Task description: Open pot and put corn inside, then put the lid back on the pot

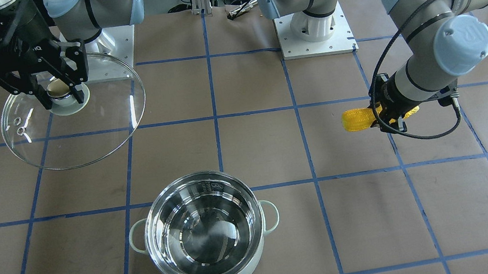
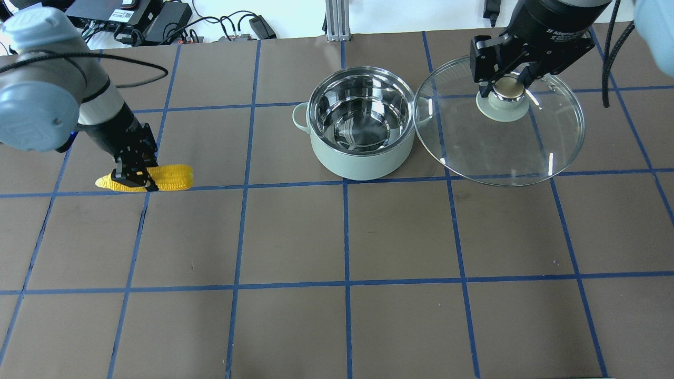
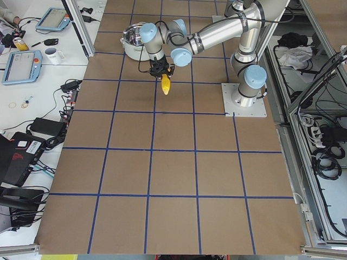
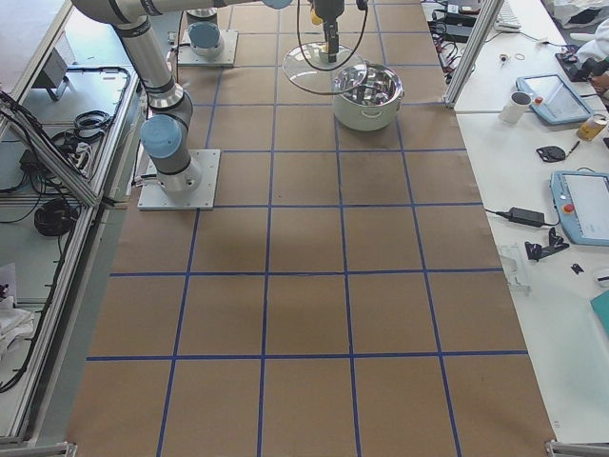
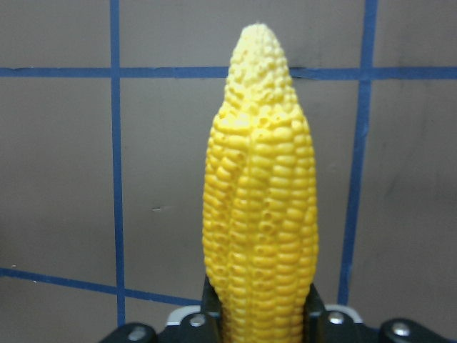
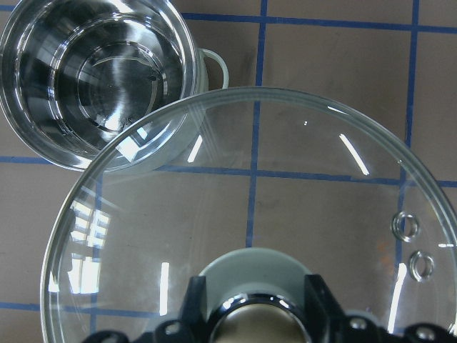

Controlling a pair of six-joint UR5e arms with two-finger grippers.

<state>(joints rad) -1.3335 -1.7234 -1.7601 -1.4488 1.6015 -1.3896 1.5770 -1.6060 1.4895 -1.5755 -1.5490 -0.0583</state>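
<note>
Left gripper [image 2: 136, 178] clenched on the corn [image 2: 172, 177], mid-left in the overhead view. Cob roughly level, blunt end toward the pot [image 2: 363, 160]. Pot stands open at upper centre, well apart from the corn. Right gripper [image 2: 508, 84] clamped on the knob of the lid [image 2: 505, 150], upper right. The glass rim overlaps the pot's right edge in that view. Brown table [image 2: 337, 237] with blue grid; 2 arms.
</note>
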